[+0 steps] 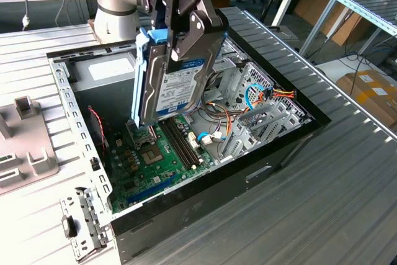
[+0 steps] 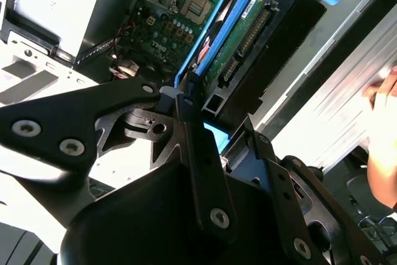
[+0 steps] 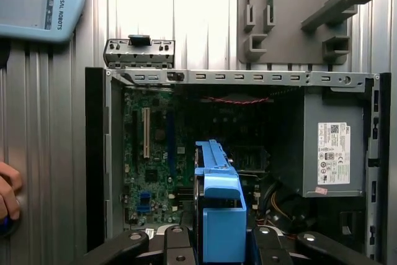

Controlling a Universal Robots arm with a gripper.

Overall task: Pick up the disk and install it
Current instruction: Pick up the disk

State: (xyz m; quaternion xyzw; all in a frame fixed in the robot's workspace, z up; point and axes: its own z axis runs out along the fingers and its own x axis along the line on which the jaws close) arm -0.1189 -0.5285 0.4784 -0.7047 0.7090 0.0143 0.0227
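So the disk [image 1: 177, 85] is up in the air, clamped in the gripper [image 1: 180, 41]. The black fingers are closed on its upper end, one on each flat side, which you can see in both wrist views too (gripper [image 2: 211, 116], disk [image 2: 248, 41]). It hangs nearly on end, a bit tilted, over the open computer case [image 1: 273, 153].

Room-wise, its lower corner sits over the green motherboard [image 1: 149, 159], in the open middle of the case. On the exterior view's left there's the grey power supply [image 1: 108, 69] and the perforated metal rim. On the right is the metal drive cage [image 1: 260, 122] with a tangle of coloured cables just beside it. I can't tell if the bottom edge is already below the rim.

The drive itself is a grey slab with a white and blue label on the face, light-blue rails down the long edges and a blue tab [image 1: 155, 34] at the top end. In the first wrist view the blue carrier [image 3: 217, 203] points straight down into the case.

Outside the case a loose metal bracket [image 1: 84, 221] lies near the corner, next to a grey fixture plate [image 1: 25, 147]. A person's hand [image 3: 7, 190] rests on the ribbed table by the case wall
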